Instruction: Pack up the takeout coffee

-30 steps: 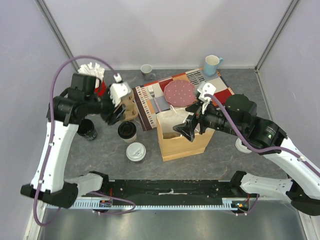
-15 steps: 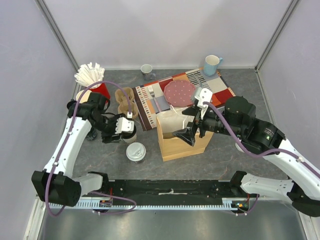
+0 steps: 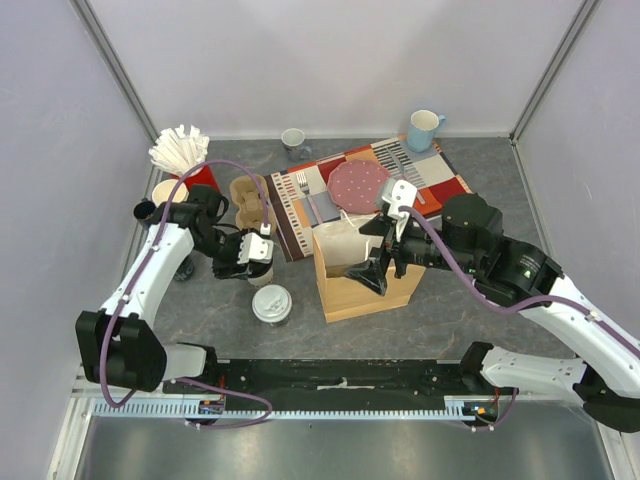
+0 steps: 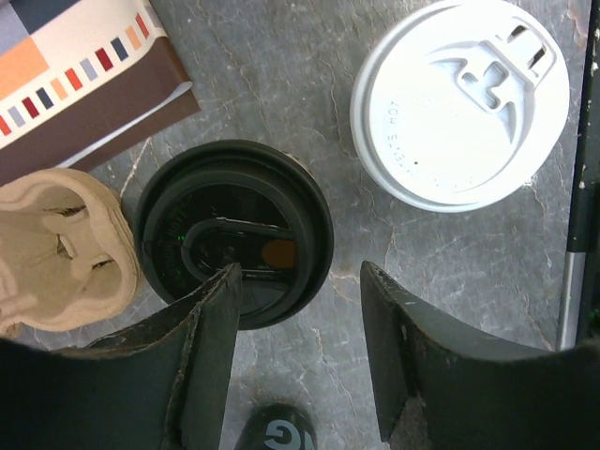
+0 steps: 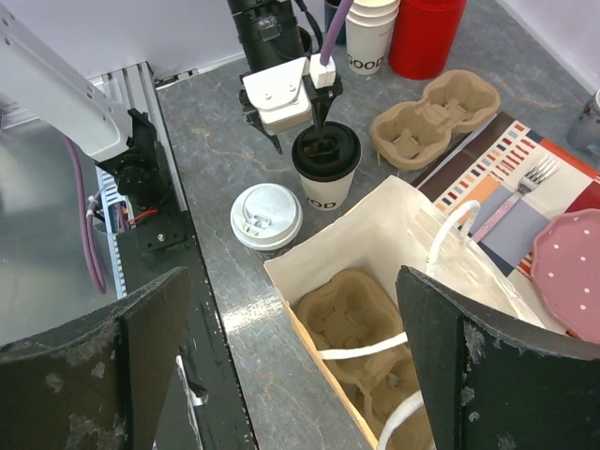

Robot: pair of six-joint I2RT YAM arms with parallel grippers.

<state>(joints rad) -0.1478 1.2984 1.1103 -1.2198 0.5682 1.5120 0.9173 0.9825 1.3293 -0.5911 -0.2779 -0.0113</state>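
Note:
The cream-white takeout coffee cup with a black lid [image 4: 234,225] [image 5: 326,161] stands on the grey table, and the white-lidded cup [image 4: 459,98] [image 3: 271,304] is just in front of it. My left gripper [image 4: 300,309] [image 3: 243,260] hangs open right above the black lid. One finger [image 4: 202,347] overlaps the lid's rim, and part of the lid lies between the jaws. My right gripper [image 5: 292,309] [image 3: 372,268] is wide open above the white-lined paper bag [image 5: 375,225] [image 3: 350,295], which holds a cardboard cup carrier [image 5: 361,314].
A second cardboard carrier [image 5: 436,112] [image 3: 250,200] lies behind the cups beside a patterned placemat [image 3: 300,215] with a fork and a pink plate [image 3: 358,185]. Stacked spare cups [image 5: 370,33], a red straw holder [image 3: 203,178], a black cup [image 3: 181,268] and two mugs [image 3: 293,140] [image 3: 424,128] stand around.
My left gripper has come from over the back carrier down to the black-lidded cup and its jaws have narrowed a little. The right gripper has drifted slightly left over the bag.

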